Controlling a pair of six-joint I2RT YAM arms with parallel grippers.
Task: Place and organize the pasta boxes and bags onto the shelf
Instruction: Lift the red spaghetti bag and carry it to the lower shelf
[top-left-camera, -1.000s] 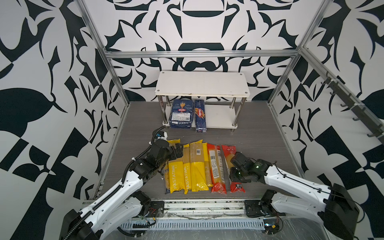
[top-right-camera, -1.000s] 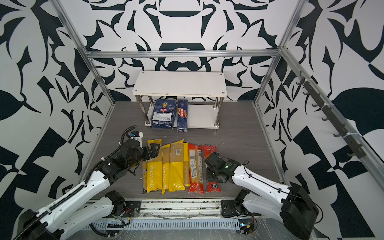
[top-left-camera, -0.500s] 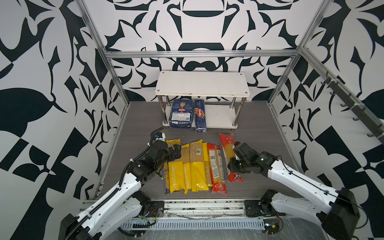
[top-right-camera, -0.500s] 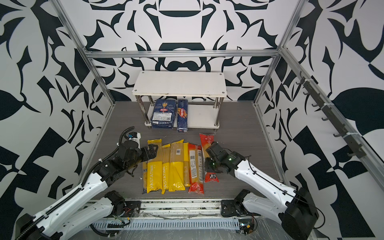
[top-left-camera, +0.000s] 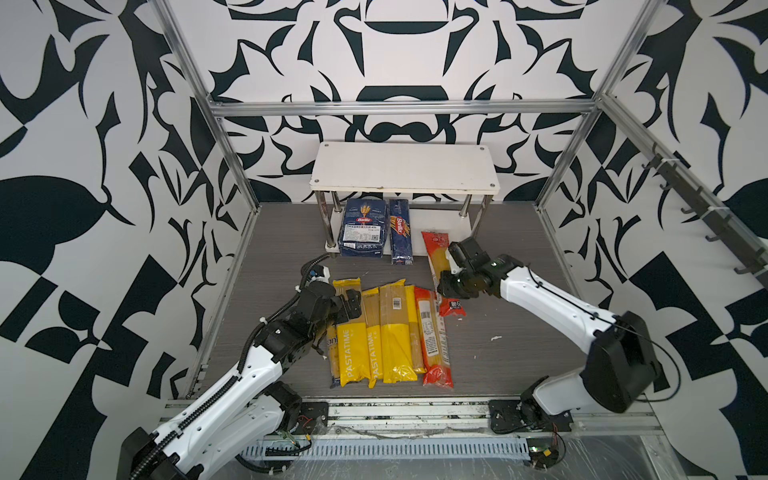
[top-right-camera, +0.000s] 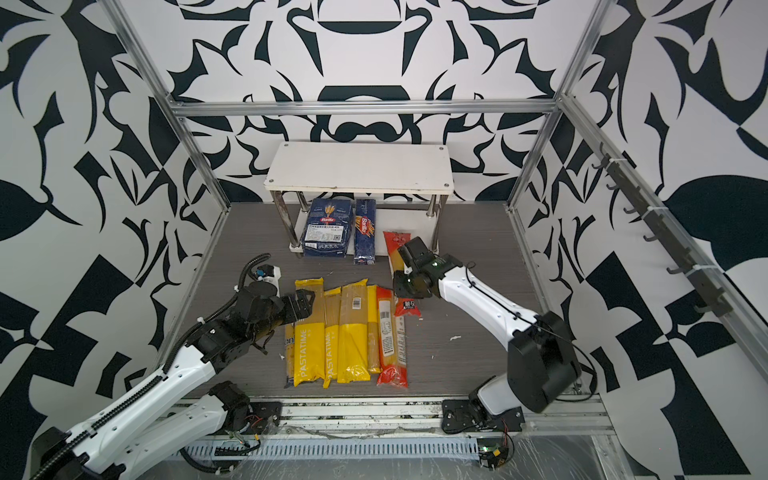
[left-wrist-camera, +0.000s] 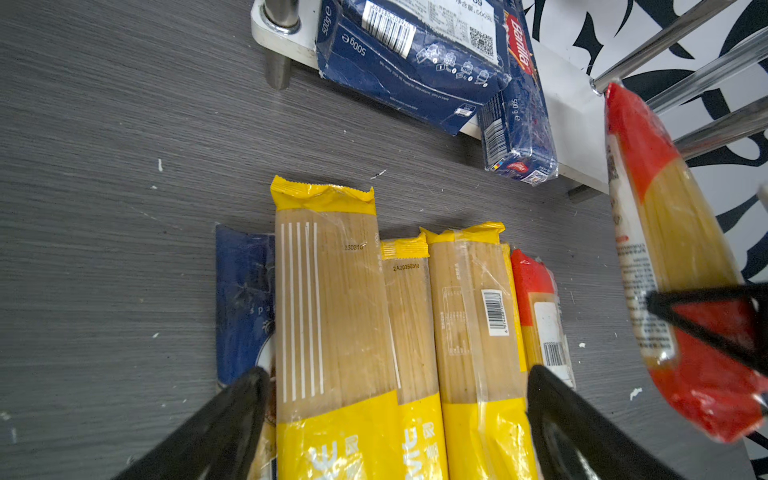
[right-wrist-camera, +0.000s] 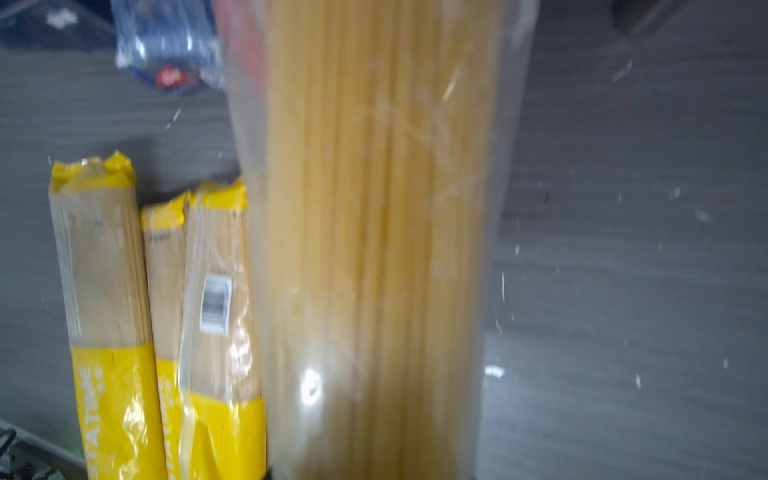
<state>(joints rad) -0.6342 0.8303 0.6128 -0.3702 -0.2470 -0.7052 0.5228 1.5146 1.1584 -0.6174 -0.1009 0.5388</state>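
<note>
Spreads the left gripper (left-wrist-camera: 397, 372) wide over the PASTATIME bags (top-left-camera: 365, 332) rowed on the table (top-left-camera: 498, 353), clamps the right gripper (top-left-camera: 446, 286) on a raised red-and-clear spaghetti bag (top-left-camera: 436, 253) near the shelf (top-left-camera: 403, 166), shows both Barilla boxes (top-left-camera: 360, 232) on its lower board.

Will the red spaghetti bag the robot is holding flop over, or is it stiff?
Probably stiff: the red bag sticks out past both sides of the right gripper without sagging. Its shiny plastic may be slippery. The thin strands inside could snap if squeezed.
</note>
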